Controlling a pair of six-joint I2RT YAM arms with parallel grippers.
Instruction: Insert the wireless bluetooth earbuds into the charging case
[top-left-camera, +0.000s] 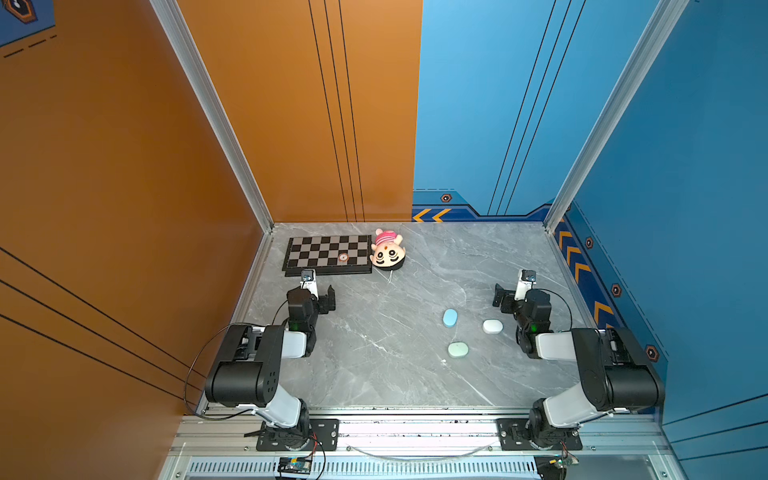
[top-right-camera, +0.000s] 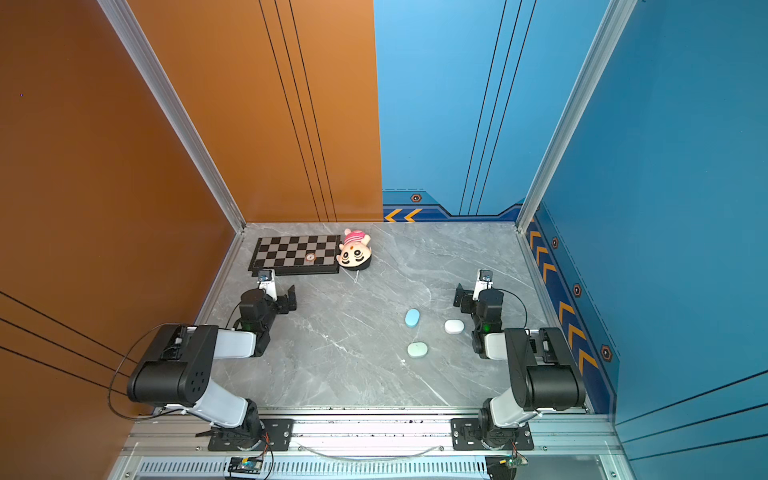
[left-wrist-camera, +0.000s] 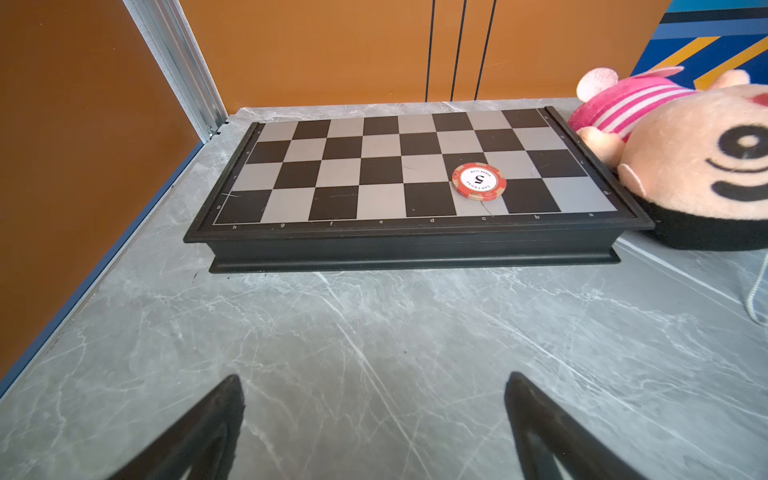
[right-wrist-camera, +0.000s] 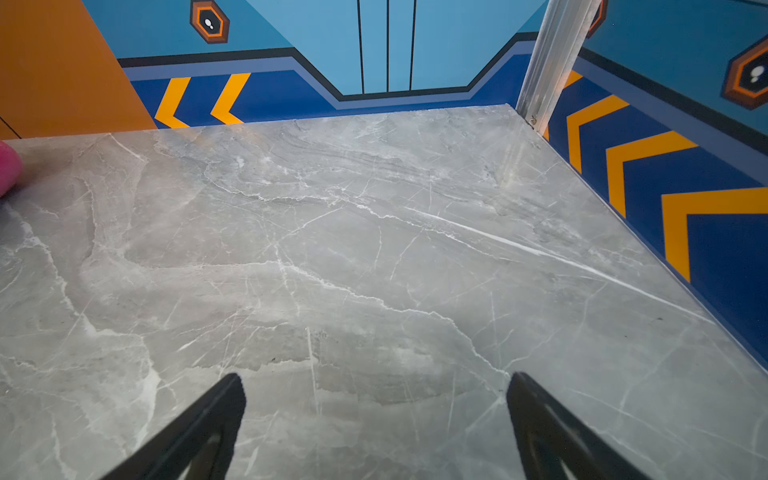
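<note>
We see a left arm (top-left-camera: 249, 365) and a right arm (top-left-camera: 615, 374) of glossy black joint housings and white link tubes. Each stands on a black base plate (top-left-camera: 328, 432) with silver screws on the silver aluminium rail (top-left-camera: 415, 428). Above that rail, thin black cables (top-left-camera: 187, 382) loop out and green lights (top-left-camera: 294, 327) glow. Tapered black fingers (left-wrist-camera: 208, 432) end both.

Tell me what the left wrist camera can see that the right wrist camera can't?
Only the left wrist view: the chessboard with a red poker chip lying on it, and the plush doll right beside it. Only the right wrist view: the hexagon badges on the blue wall. Both: the grey marble table, orange and blue walls, and that arm's own open, empty gripper: the left gripper and the right gripper. A pink sliver in the right wrist view is probably the doll.
</note>
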